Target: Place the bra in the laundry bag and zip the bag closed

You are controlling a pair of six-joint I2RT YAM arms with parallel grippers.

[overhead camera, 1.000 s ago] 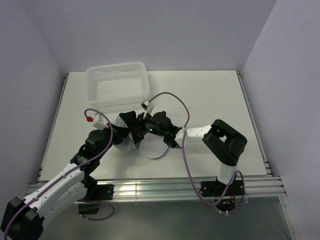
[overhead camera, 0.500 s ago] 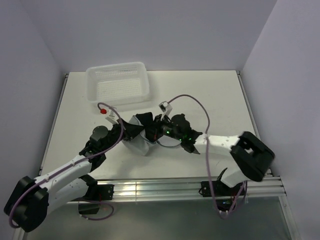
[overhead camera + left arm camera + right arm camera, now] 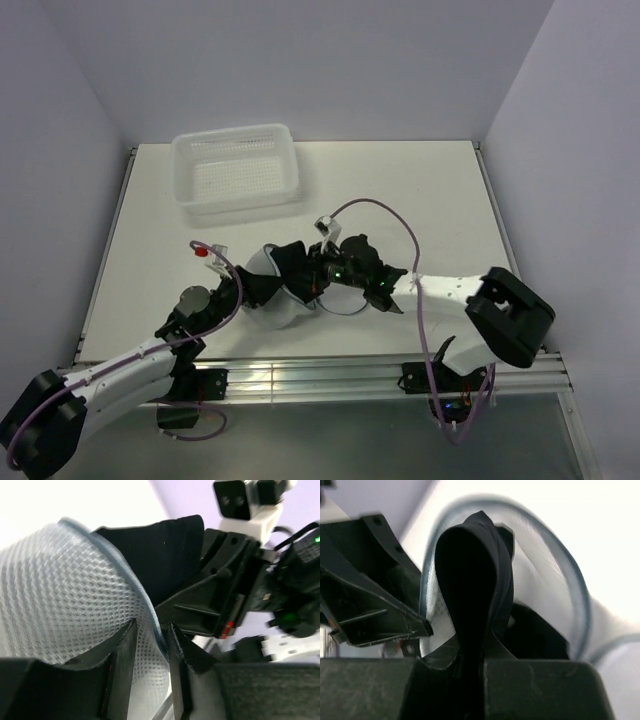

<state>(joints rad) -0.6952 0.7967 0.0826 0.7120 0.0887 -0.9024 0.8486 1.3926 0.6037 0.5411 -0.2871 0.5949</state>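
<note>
Left hand [image 3: 150,635] loosened on one laundry bag [image 3: 60,590], right hand holding one bra [image 3: 155,555].

Basket [image 3: 237,170] stands well apart behind the laundry bag [image 3: 278,310].

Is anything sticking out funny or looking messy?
Yes. The bra is only partly in the laundry bag: a black fold pokes up past the mesh rim, pinched in the right hand. The bag is not zipped.
</note>
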